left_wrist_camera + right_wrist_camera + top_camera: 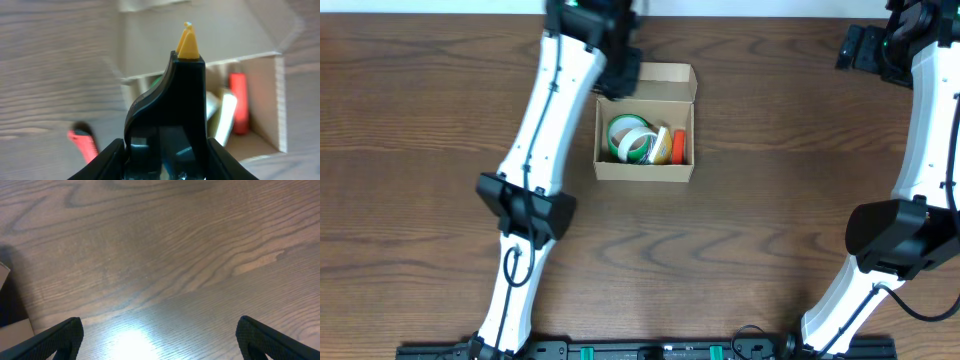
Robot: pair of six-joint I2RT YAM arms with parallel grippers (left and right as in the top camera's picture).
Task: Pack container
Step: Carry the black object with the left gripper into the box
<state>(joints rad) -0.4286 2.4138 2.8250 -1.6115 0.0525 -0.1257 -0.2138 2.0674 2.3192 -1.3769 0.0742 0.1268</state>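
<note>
The container (645,170) is an open tan cardboard box with its flap lid (665,83) standing at the back. Inside lie a green tape roll (628,138), a yellow item (662,146) and an orange-red cutter (679,146). My left gripper (618,76) hovers over the box's back left corner. In the left wrist view it (165,152) is shut on a black bottle with a yellow tip (188,46), pointing at the lid (200,35). The box interior (262,107) shows a red cutter (239,102). My right gripper (860,46) is open and empty over bare table (160,340).
A second red cutter (84,144) lies on the wooden table left of the box in the left wrist view; in the overhead view my left arm hides it. My right arm stands at the far right edge.
</note>
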